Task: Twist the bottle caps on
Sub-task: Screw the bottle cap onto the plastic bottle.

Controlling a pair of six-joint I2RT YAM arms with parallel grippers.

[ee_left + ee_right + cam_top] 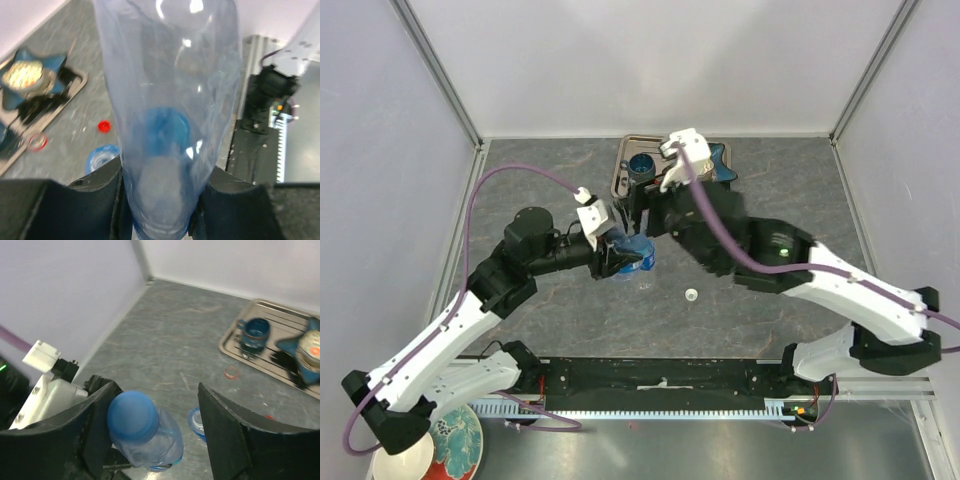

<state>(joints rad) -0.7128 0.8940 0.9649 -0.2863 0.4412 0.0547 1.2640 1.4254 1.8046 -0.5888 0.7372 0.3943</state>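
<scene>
My left gripper (165,187) is shut on a clear blue-tinted bottle (165,90) and holds it at the table's middle (638,256). A blue cap (132,415) sits on that bottle's neck. My right gripper (155,392) is open and straddles the blue cap, with its left finger (95,420) close against the cap and its right finger (225,430) well apart. A second bottle (196,419) with an open neck stands on the table just beyond; it also shows in the left wrist view (102,158). A white cap (691,296) and a red cap (103,126) lie loose on the table.
A metal tray (623,178) at the back holds a dark blue cup (642,166) and a blue star-shaped object (712,165). A red ring (231,372) lies on the table near the tray. Walls enclose the table on the left, back and right.
</scene>
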